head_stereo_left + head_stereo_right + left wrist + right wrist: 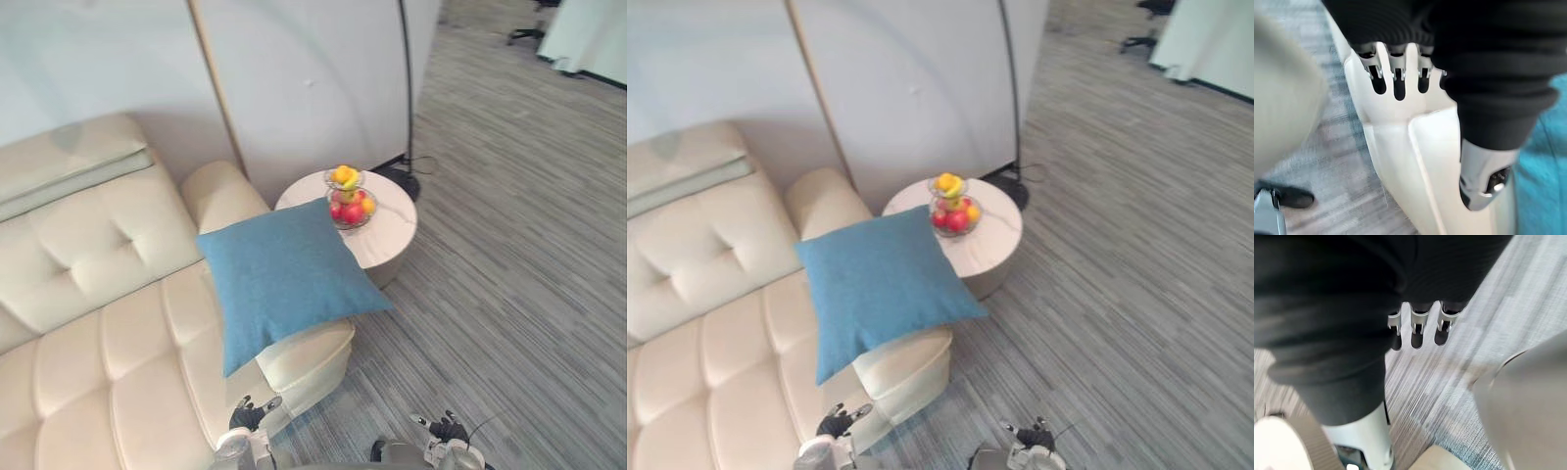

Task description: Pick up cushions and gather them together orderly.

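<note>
In the left eye view the blue cushion [284, 279] is seen tilted on the right end of the sofa [98, 343]. Its near corner is placed just beyond the left hand [250, 415]. The right hand [448, 428] is set well apart over the carpet [509, 245], so the left is judged nearer. In the left wrist view the fingers [1397, 90] are shown straight, with nothing held. In the right wrist view the fingers [1418, 330] are likewise extended and empty.

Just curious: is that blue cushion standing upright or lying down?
Lying down: the blue cushion rests broad face up over the end of the sofa.
</note>
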Tool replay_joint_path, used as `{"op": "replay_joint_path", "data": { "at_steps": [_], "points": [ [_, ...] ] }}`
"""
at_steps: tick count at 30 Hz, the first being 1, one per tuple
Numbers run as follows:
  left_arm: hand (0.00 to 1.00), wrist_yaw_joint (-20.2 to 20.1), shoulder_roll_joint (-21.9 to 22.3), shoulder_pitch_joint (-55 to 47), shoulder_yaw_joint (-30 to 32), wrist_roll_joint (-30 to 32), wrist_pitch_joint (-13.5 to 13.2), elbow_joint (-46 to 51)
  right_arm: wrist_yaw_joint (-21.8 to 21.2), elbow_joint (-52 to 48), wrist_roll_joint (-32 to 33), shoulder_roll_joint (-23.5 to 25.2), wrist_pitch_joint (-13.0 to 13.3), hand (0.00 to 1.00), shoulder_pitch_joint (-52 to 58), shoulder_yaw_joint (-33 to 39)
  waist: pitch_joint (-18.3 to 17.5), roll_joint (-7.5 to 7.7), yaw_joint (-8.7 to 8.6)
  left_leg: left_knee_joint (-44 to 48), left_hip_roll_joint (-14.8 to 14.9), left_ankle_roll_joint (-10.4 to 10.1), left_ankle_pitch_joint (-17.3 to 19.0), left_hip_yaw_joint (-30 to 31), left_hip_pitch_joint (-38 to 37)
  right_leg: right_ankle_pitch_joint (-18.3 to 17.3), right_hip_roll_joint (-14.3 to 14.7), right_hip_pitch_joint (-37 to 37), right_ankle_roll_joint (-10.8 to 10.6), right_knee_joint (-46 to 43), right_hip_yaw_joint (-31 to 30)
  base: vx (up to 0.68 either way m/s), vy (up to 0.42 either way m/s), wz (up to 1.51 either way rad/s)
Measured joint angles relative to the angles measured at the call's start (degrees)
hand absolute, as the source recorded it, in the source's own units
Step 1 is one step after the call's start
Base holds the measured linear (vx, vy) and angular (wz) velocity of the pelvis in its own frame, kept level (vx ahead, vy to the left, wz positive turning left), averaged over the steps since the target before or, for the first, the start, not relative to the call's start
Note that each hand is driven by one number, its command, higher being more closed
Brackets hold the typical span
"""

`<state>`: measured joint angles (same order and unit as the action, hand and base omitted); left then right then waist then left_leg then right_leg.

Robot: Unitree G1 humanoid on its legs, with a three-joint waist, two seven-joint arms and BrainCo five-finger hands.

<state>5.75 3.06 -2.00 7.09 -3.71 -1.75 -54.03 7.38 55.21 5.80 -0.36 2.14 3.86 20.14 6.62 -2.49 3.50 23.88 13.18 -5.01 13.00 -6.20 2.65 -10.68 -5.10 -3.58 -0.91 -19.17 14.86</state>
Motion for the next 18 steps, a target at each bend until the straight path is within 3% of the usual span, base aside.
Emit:
{"op": "replay_joint_path", "data": {
  "at_steps": [1, 6, 12, 18],
  "points": [
    [0.00, -0.1, 0.0, 0.1, -0.7, -0.1, 0.0, 0.0, 0.0, 0.0, 1.1, 0.2, 0.0, 0.00, 0.0, 0.0, -0.3, 0.30, 0.05, -2.0, 0.2, -0.5, -0.9, -2.9, -0.3, 0.0, -0.2, 0.8, 0.0, 0.8, 1.7, 0.07, -0.111, 0.76],
    [0.00, 0.0, -0.3, 0.4, -2.3, -0.3, 0.0, -0.1, 0.0, 0.1, 1.4, 1.1, -0.6, 0.00, 0.0, -0.1, -1.1, 2.08, 0.17, -13.6, -2.8, -1.3, -6.7, -6.1, -1.6, 1.9, -2.1, 0.9, -0.8, 4.9, 5.2, 0.00, 0.004, 0.61],
    [0.00, 0.0, -2.8, -0.3, -3.8, -0.3, 0.0, -1.3, 0.0, -0.2, 1.2, 1.2, -0.6, 0.00, 0.2, -0.1, -1.7, 2.06, -0.05, -21.1, -4.8, -1.3, -10.1, -6.8, -5.1, 5.0, -2.0, 3.5, -1.8, 10.1, 4.8, -0.08, 0.050, 0.03],
    [0.00, 0.3, -7.2, -1.2, -3.0, -1.1, 0.4, 0.8, 0.3, -4.1, 0.8, -3.9, -1.3, 0.00, 0.7, 0.0, -2.5, 2.69, -0.20, -27.0, -5.8, -1.0, -13.3, -6.3, -6.0, 6.2, -1.8, 3.4, -2.7, 13.1, 5.2, -0.09, 0.018, 0.08]
  ]
}}
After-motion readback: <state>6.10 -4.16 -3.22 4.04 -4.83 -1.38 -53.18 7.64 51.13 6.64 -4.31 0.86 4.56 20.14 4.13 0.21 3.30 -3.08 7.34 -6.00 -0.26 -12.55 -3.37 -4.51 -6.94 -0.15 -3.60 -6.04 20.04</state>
